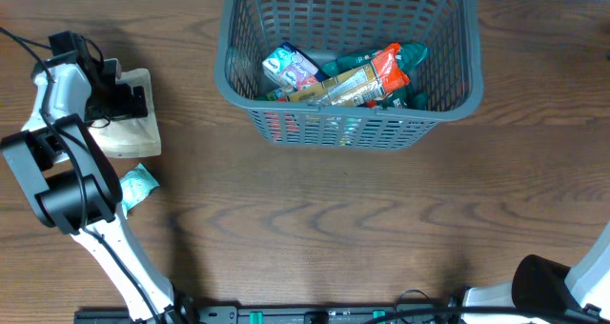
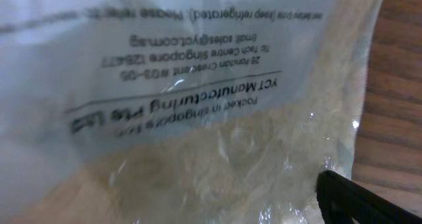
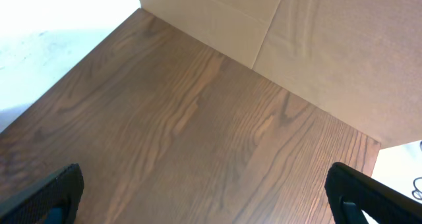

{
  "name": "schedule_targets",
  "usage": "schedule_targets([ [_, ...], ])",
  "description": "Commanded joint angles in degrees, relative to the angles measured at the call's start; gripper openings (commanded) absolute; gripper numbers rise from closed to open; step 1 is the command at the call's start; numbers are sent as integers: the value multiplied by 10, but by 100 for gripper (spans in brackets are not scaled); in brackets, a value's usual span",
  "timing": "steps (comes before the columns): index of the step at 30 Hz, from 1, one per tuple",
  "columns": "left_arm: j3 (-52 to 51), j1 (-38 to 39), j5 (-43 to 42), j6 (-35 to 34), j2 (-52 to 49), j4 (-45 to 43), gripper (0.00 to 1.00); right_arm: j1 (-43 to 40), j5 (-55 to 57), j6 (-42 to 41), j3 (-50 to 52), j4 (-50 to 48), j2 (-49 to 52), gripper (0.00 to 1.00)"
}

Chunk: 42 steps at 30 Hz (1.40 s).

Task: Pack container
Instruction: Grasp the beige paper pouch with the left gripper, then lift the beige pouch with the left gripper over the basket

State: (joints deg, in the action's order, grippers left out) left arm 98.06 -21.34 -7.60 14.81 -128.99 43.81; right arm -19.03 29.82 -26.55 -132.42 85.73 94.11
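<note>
The dark grey lattice container stands at the back centre and holds several snack packets, an orange one on top. My left gripper is at the far left, pressed down onto a clear bag of beige food. That bag fills the left wrist view, where only one black finger shows, set wide at the right. A small teal packet lies on the table in front of the bag. My right gripper is open and empty over bare wood.
A cardboard box stands past the table's edge in the right wrist view. The right arm's base sits at the front right corner. Cables run along the front edge.
</note>
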Motion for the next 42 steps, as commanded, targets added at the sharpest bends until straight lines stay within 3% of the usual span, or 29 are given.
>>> schedule_targets([
  [1, -1, -2, -8, -21, -19, -2, 99, -2, 8, 5, -5, 0, -1, 99],
  [4, -1, -2, -8, -34, -30, -5, 99, -2, 8, 5, -5, 0, -1, 99],
  [5, -1, -2, -9, -36, -33, -5, 95, -2, 8, 5, -5, 0, -1, 99],
  [6, -1, -2, -9, -36, -37, -4, 85, -2, 8, 5, -5, 0, -1, 99],
  [9, -4, -2, -8, -36, -38, -4, 31, -2, 8, 5, -5, 0, -1, 99],
  [11, -4, -2, -8, -36, -38, -5, 10, -2, 8, 5, -5, 0, -1, 99],
  [12, -4, -2, -8, -36, -38, -7, 6, -2, 8, 5, -5, 0, -1, 99],
  [23, -2, -2, -8, -57, 37, -29, 6, -2, 8, 5, -5, 0, -1, 99],
  [34, -2, -1, -11, -64, 233, -58, 6, -2, 8, 5, -5, 0, -1, 99],
  [42, -2, 10, -180, -64, 397, -120, 6, -2, 8, 5, -5, 0, -1, 99],
])
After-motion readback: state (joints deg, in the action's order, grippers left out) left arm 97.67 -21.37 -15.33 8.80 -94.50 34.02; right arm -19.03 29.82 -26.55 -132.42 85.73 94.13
